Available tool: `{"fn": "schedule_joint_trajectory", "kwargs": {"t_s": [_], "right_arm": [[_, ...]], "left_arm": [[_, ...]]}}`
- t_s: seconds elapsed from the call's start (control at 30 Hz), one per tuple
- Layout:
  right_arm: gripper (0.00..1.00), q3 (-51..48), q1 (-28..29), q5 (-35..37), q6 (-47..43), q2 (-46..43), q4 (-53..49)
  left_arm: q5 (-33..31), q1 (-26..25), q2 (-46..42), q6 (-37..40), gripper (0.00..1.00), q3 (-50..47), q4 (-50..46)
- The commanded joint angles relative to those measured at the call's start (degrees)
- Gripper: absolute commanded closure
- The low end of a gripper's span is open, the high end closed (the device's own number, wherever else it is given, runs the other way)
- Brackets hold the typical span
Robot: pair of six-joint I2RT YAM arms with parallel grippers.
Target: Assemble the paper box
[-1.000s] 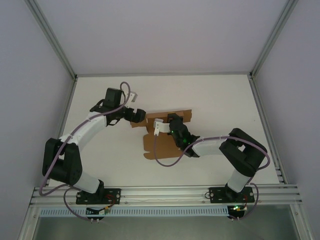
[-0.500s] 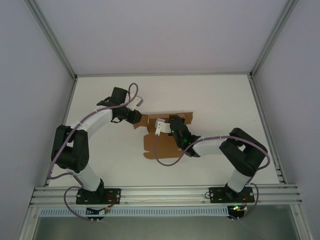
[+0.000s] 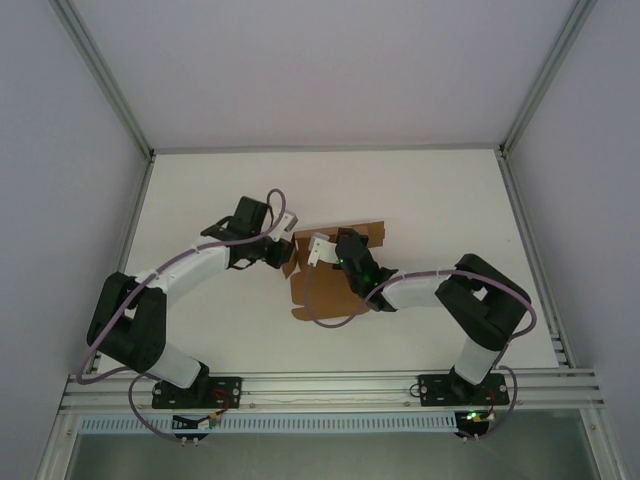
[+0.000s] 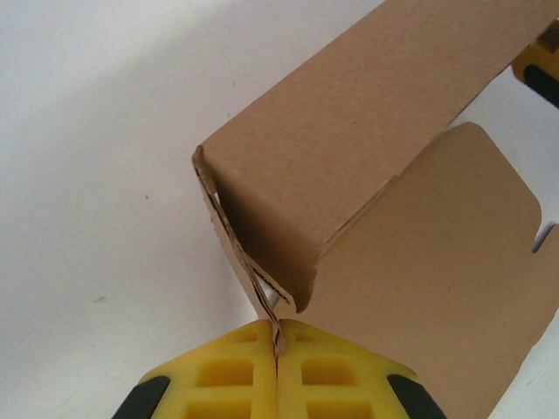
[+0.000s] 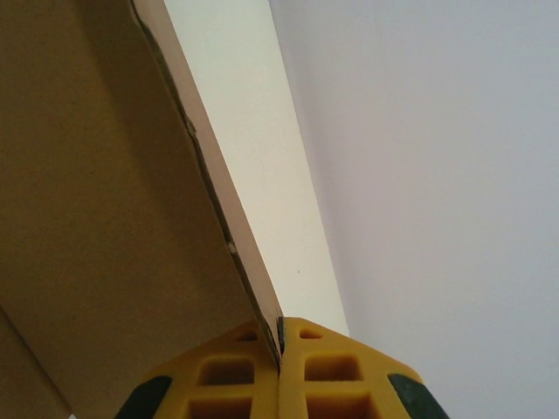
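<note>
Kraft paper box (image 4: 349, 157), edges pinched between left fingers (image 4: 218, 377), right fingers (image 5: 336, 377)

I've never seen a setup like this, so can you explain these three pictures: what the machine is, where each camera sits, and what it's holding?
These are two robot arms bolted at the near edge of a white table. The wide picture looks down from above and behind them: the left arm on the left, the right arm on the right. The other two pictures come from a camera on each wrist, so the yellow fingers at the bottom are that arm's own. On the table is a brown paper box, a cut cardboard sheet partly folded up. The left gripper is shut on a folded corner of it, and the right gripper pinches another edge.
</note>
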Motion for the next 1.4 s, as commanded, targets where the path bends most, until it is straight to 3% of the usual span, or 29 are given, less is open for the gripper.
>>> {"fn": "schedule_joint_trajectory", "kwargs": {"t_s": [0.0, 0.13, 0.27, 0.4, 0.5, 0.57, 0.6, 0.77, 0.93, 1.07, 1.2, 1.37], "right_arm": [[1.00, 1.2, -0.1, 1.6, 2.5, 1.5, 0.6], [1.00, 0.9, -0.2, 1.4, 3.7, 2.1, 1.3], [1.00, -2.8, -0.1, 1.2, 0.1, 3.8, 11.6], [1.00, -3.8, -0.1, 3.1, -2.3, 6.1, 15.3], [1.00, -4.1, -0.2, 2.8, -0.9, 6.3, 14.5], [1.00, -4.3, -0.2, 2.7, -0.4, 6.3, 15.0], [1.00, -4.5, -0.3, 2.6, -0.8, 6.4, 15.4], [1.00, -5.5, -0.2, 2.3, -2.3, 6.4, 16.8], [1.00, -6.2, -0.2, 2.3, -2.7, 6.2, 17.9], [1.00, -6.0, -0.3, 2.3, -2.6, 6.1, 17.8], [1.00, -5.3, -0.2, 2.3, -2.3, 6.1, 16.8], [1.00, -4.9, -0.2, 2.7, -0.4, 5.7, 14.9]], "left_arm": [[2.3, -1.5, -1.3, -4.0, 1.00, -1.2, 5.1], [3.7, -1.8, 0.5, -7.4, 0.98, -4.3, 12.1], [1.4, -1.8, 0.9, -8.7, 0.82, -5.2, 12.5], [0.9, -1.8, -1.5, -9.6, 0.65, -7.5, 12.9], [-0.5, -1.8, -5.0, -10.5, 0.43, -10.2, 14.4], [-4.3, -1.7, -8.1, -11.3, 0.02, -12.6, 15.8], [-7.4, -1.6, -9.9, -12.2, 0.00, -13.6, 16.0], [-19.6, 1.4, -17.8, -17.9, 0.00, -14.6, 12.8], [-21.8, 7.8, -19.4, -21.5, 0.00, -15.5, 13.9], [-17.8, 12.2, -11.6, -22.6, 0.00, -14.5, 17.7], [-7.8, 12.0, -4.8, -20.5, 0.07, -13.9, 23.8], [-2.5, 9.4, 0.7, -20.1, 0.16, -13.4, 28.9]]}}
